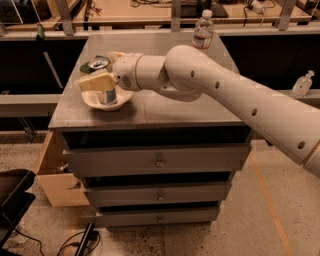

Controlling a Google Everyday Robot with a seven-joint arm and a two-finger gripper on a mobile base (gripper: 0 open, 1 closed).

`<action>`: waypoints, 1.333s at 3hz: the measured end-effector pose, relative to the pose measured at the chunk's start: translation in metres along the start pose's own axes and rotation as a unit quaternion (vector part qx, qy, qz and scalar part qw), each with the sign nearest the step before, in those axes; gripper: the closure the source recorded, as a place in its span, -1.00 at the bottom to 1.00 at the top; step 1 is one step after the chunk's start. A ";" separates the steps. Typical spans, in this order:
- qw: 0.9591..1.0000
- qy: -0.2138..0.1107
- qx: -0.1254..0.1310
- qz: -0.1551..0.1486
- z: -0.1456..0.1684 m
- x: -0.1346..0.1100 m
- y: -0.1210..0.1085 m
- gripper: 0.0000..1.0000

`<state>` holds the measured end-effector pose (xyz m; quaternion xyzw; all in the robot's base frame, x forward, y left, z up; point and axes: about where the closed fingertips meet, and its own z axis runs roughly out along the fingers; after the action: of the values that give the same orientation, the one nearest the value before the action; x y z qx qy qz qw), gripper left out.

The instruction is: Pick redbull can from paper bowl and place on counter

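Observation:
The redbull can [98, 63], blue and silver with a silver top, stands in the paper bowl [121, 99] on the front left of the grey counter [170, 107]. My gripper [98, 71] reaches in from the right and is closing around the can. One cream finger [95, 81] crosses in front of the can's middle and the other shows behind it. The can's lower part shows below the front finger, inside the bowl's rim. The can leans slightly.
A clear water bottle [202, 30] stands at the counter's back right corner. A wooden workbench [150, 10] runs behind. An open wooden drawer [55, 175] juts out low on the left. A small bottle [302, 82] sits on a ledge to the right.

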<state>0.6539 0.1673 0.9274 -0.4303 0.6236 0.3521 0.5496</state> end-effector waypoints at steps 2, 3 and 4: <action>1.000 -0.001 -0.004 -0.001 0.004 -0.001 0.004 0.46; 1.000 -0.001 -0.006 -0.001 0.005 -0.002 0.006 0.92; 1.000 -0.001 -0.011 -0.005 0.008 -0.009 0.008 1.00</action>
<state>0.6498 0.1788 0.9344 -0.4389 0.6167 0.3567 0.5476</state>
